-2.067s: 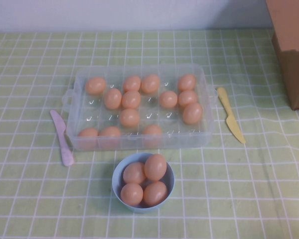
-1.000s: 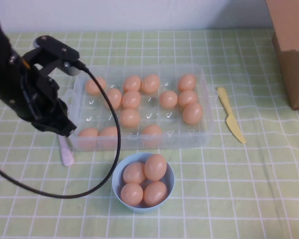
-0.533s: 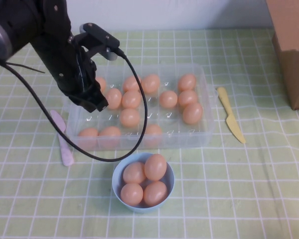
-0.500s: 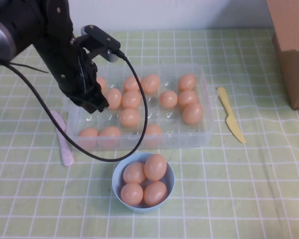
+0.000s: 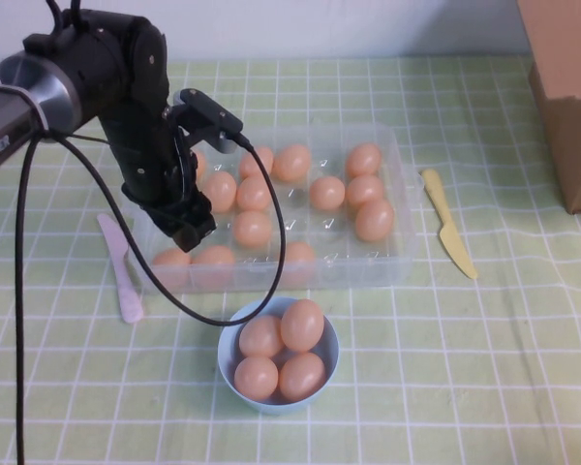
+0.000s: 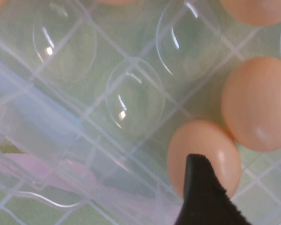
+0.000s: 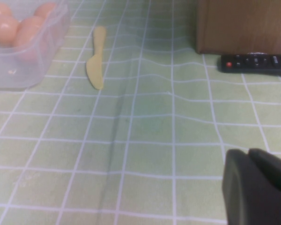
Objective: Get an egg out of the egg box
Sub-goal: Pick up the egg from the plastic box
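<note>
The egg box [image 5: 399,254] is a clear plastic tray at mid-table holding several orange-tan eggs. My left gripper [image 5: 188,232] hangs over its front-left part, above the front-row eggs [image 5: 214,257]. In the left wrist view the left gripper [image 6: 243,197] is open, with bare tray floor in the gap. One egg [image 6: 203,152] lies partly behind one fingertip [image 6: 201,192], and a second egg [image 6: 257,110] is beside it. Empty cells [image 6: 136,98] of the box show nearby. My right gripper [image 7: 260,185] is shut, low over the tablecloth to the right of the egg box [image 7: 18,65].
A light-blue bowl [image 5: 225,354] with several eggs stands in front of the box. A pink knife [image 5: 121,266] lies left of the box, a yellow knife [image 5: 448,225] right. A cardboard box [image 5: 566,87] and a remote [image 7: 255,63] are far right. A black cable [image 5: 223,320] loops near the bowl.
My left arm has swung in from the left edge of the table and now reaches over the box's left side. The eggs, bowl and knives have not moved.
</note>
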